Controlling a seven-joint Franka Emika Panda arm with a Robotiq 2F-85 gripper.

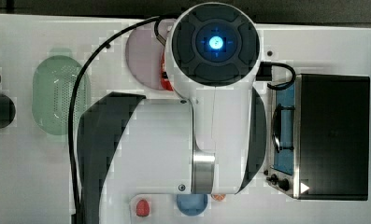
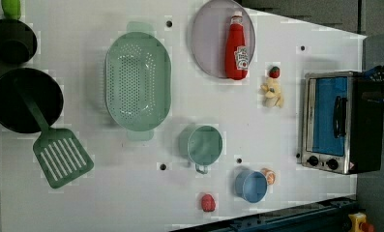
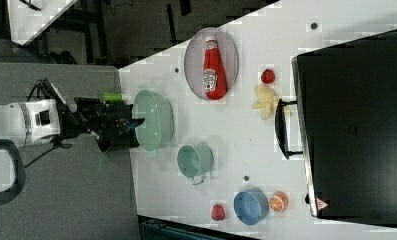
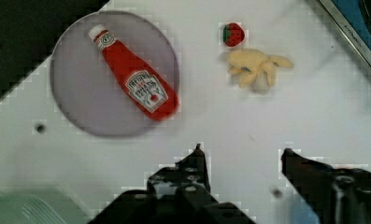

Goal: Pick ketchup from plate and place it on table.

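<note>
A red ketchup (image 4: 134,83) bottle with a whitish cap lies flat on a round mauve-grey plate (image 4: 75,102), its base reaching the plate's rim. The gripper (image 4: 241,151) hangs above the white table (image 4: 248,116), well apart from the bottle, its two dark fingers (image 4: 196,163) spread wide with nothing between them. Beyond the gripper, beside the plate, sit a small strawberry (image 4: 233,34) and a pale yellow banana (image 4: 255,70). In the right view, the gripper (image 3: 133,122) shows to the left of a green basket (image 3: 153,120).
</note>
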